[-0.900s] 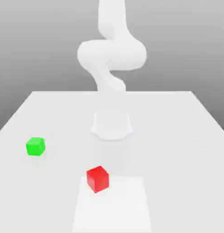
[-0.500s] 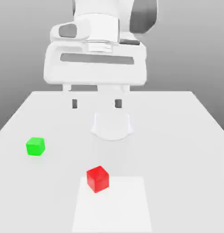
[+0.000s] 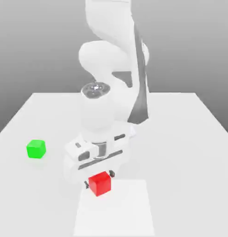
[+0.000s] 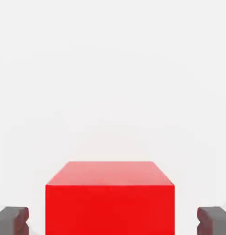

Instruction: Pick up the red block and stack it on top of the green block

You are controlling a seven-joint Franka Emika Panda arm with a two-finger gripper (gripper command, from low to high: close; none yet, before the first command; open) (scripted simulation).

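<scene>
The red block [image 3: 100, 184] sits on the white table [image 3: 180, 139], at the far edge of a paler square patch. My gripper [image 3: 99, 179] has come down over it, one dark fingertip on each side. In the hand view the red block [image 4: 109, 197] lies between the two fingertips [image 4: 11, 220], and a strip of table shows between each tip and the cube's sides, so the gripper is open around it without touching. The green block [image 3: 36, 149] rests alone on the table, well off towards the exterior view's left and a little farther back.
The white arm [image 3: 111, 65] rises behind the hand and hides the middle of the table. A paler square patch [image 3: 116, 210] marks the near part of the tabletop. The table's edges run along both sides and the back.
The hand has dropped from high above the table down onto the red block, and its fingers now straddle the cube. Neither block has moved.
</scene>
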